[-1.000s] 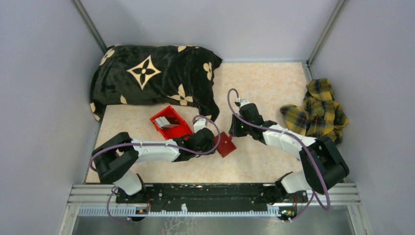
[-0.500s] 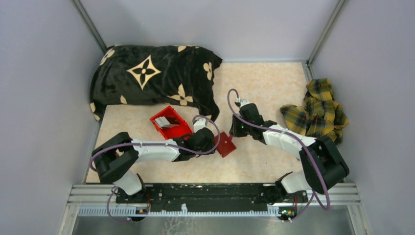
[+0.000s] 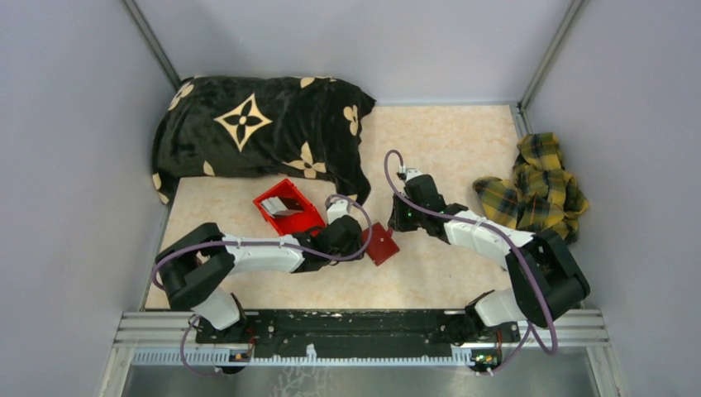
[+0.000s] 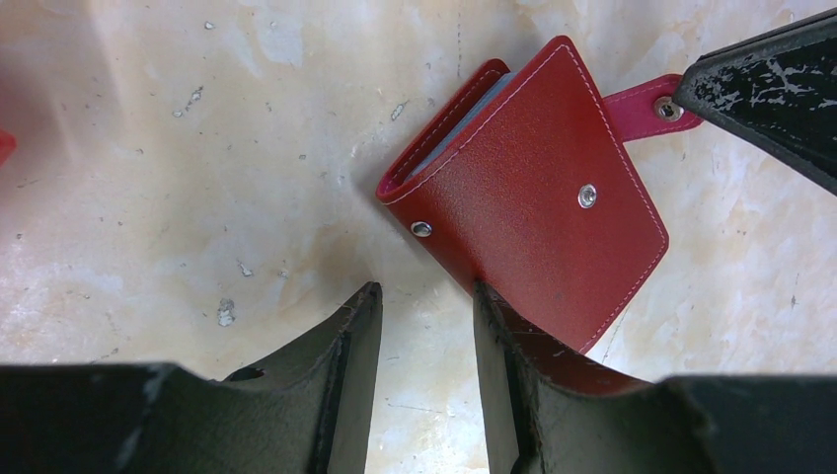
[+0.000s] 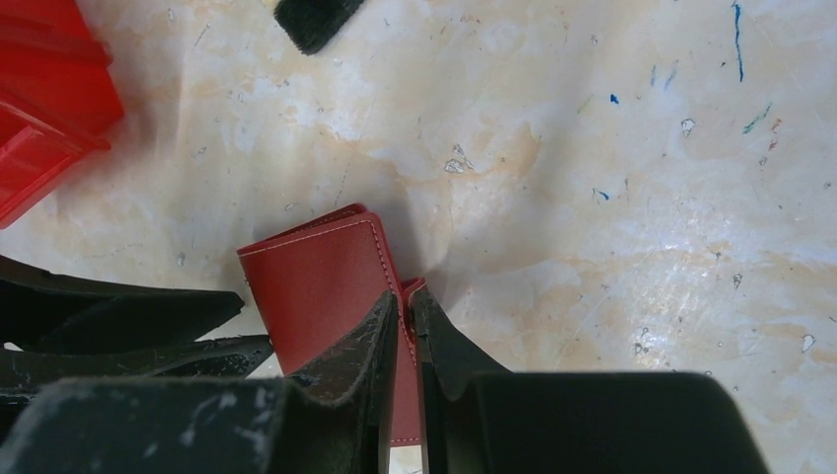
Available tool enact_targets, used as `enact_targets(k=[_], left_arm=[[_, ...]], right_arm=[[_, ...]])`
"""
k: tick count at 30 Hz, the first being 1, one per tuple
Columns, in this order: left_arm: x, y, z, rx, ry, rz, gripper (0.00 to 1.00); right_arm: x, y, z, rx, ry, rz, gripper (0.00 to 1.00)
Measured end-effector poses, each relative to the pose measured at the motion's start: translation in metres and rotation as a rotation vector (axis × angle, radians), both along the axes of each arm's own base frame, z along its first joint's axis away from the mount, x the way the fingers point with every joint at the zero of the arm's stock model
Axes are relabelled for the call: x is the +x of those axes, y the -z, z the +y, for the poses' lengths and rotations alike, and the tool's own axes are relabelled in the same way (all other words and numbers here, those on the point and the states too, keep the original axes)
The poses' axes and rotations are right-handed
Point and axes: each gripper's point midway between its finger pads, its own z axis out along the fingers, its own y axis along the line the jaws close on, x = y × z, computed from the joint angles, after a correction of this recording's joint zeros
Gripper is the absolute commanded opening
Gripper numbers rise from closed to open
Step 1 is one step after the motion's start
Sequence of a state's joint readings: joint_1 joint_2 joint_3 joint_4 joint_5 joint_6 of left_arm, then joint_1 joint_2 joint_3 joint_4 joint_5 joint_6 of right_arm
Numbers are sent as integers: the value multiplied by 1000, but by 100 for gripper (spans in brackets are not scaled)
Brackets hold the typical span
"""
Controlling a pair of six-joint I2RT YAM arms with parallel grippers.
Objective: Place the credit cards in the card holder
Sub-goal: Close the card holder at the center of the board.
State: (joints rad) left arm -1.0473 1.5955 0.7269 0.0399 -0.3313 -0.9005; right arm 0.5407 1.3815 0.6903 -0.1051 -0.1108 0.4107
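Note:
The card holder, a dark-red wallet folded shut with blue-grey lining at its edge, lies flat on the table between both arms. My left gripper is open over bare table, its right finger touching the wallet's near corner. My right gripper has its jaws almost together on the wallet's pink snap tab. The pale credit cards stand in the red bin to the left.
A black pillow with tan flower marks fills the back left. A yellow plaid cloth is bunched at the right wall. The red bin's corner shows close to the wallet.

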Motion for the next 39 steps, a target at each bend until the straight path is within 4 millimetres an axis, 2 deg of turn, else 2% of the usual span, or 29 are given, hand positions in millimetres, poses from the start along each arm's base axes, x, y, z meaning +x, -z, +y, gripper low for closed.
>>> enact_targets(k=[7,16,23,39], left_arm=[[2,0,-6,-9,3,-1,47],[2,0,-7,-16,4,2,47],[2,0,-7,-17,4,3,47],[2,0,-10,-26,9,5,46]], right_arm=[[-2,1,1,2,-5,6,13],[-2,4,-2,-9,0,5,21],[-3,7,-6,-31,9,12,14],[-3,1,-9,-32,18,-6,13]])
